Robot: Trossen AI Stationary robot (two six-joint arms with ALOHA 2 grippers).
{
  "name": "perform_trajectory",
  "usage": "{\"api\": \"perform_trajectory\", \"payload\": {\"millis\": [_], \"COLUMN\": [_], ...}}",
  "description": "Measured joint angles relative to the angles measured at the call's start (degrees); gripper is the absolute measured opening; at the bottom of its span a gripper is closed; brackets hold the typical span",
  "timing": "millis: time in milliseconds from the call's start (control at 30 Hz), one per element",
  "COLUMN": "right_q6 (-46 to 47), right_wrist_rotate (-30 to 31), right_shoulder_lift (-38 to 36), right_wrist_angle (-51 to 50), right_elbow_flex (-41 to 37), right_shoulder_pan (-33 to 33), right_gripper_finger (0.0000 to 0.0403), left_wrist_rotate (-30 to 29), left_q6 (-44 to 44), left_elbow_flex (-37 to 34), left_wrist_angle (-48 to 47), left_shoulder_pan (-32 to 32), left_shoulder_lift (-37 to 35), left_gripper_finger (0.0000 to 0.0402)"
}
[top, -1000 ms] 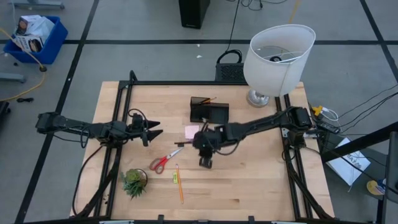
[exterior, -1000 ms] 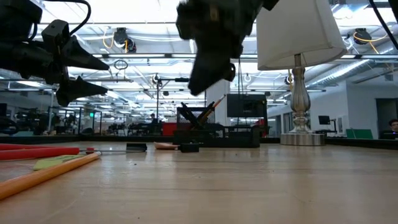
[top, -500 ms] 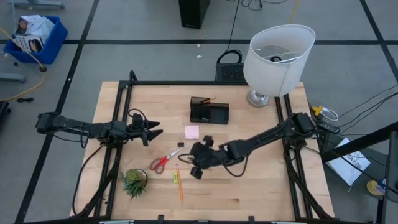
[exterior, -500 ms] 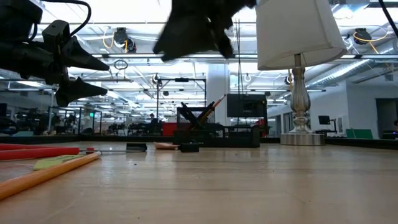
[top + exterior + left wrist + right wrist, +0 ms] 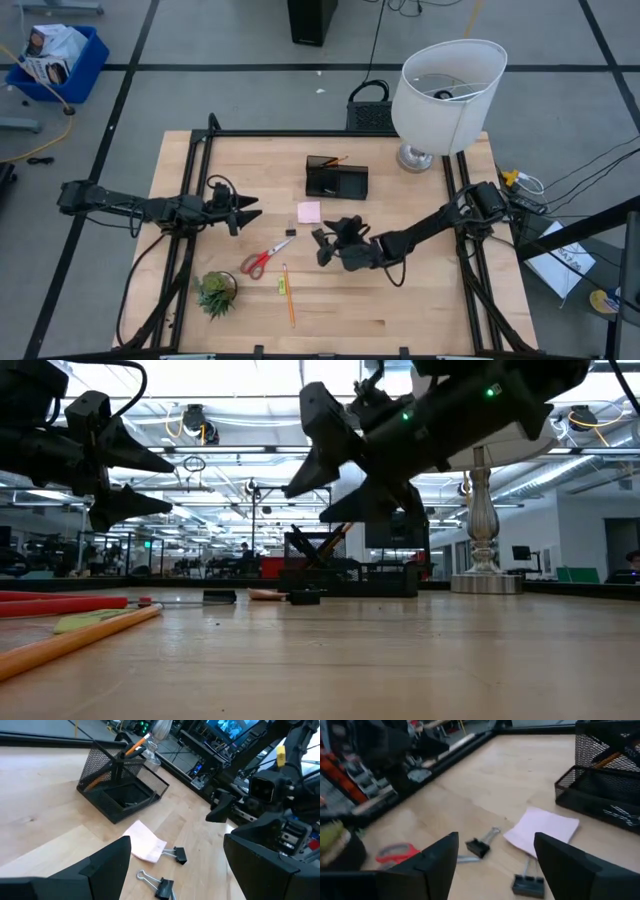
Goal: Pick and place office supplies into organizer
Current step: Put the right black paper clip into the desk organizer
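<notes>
— Where did we find the arms at that moment?

— We saw the right gripper stretched low across the middle of the wooden table, its arm folded at the elbow and reaching leftward, just right of the scissors. Its two dark fingers stood apart with nothing between them. From the low view it hung above the board, not touching it. The left gripper waited at the left side, held level above the table, fingers spread wide and empty.

— And the supplies?

— We noted the black wire-mesh organizer at the far middle, a stepped rectangular caddy with an orange pencil leaning out of its taller compartment. Just near of it lay the pink sticky-note pad, flat, square and matte. Two small black binder clips with bent silver wire handles lay on the wood beside the pad. The scissors, red-handled with bright metal blades, lay to the near left of the pad. A long orange pencil lay nearer still, with a short yellow-green object beside it that we could not identify.

— Anything else on the table?

— We saw a spiky green potted plant at the near left, and a lamp with a smooth white shade on a metal base at the far right.
</notes>
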Motion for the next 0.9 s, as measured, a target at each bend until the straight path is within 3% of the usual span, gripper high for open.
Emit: {"api": "perform_trajectory", "payload": {"millis": [300,433,500,667,800,900], "right_q6": [-3.8,-8.5,-10.4,-5.2,-2.0,0.1], "right_wrist_rotate": [0.1,-3.5,-4.0,3.9,7.5,6.3], "right_shoulder_lift": [2.5,9.2,11.8,12.7,12.6,12.9], "right_wrist_angle": [-3.1,-4.7,-12.1,-31.6,-34.3,-34.3], "right_elbow_flex": [1.5,9.1,13.9,22.6,22.9,22.1], "right_shoulder_pan": [-0.1,-0.2,-0.1,0.7,1.2,1.1], "right_gripper_finger": [0.0248,0.0247,0.0247,0.0247,0.0247,0.0247], "left_wrist_rotate": [-0.4,-0.4,-0.4,1.0,1.1,1.1], "left_q6": [0.8,0.7,0.6,0.4,0.6,0.7], "left_elbow_flex": [0.0,0.0,0.0,0.0,0.0,0.0], "left_wrist_angle": [0.3,0.5,0.5,0.4,0.2,0.3], "left_shoulder_pan": [0.0,0.0,0.0,0.0,0.0,0.0], "left_shoulder_lift": [0.0,0.0,0.0,0.0,0.0,0.0], "left_gripper_finger": [0.0324,0.0324,0.0324,0.0324,0.0324,0.0324]}}
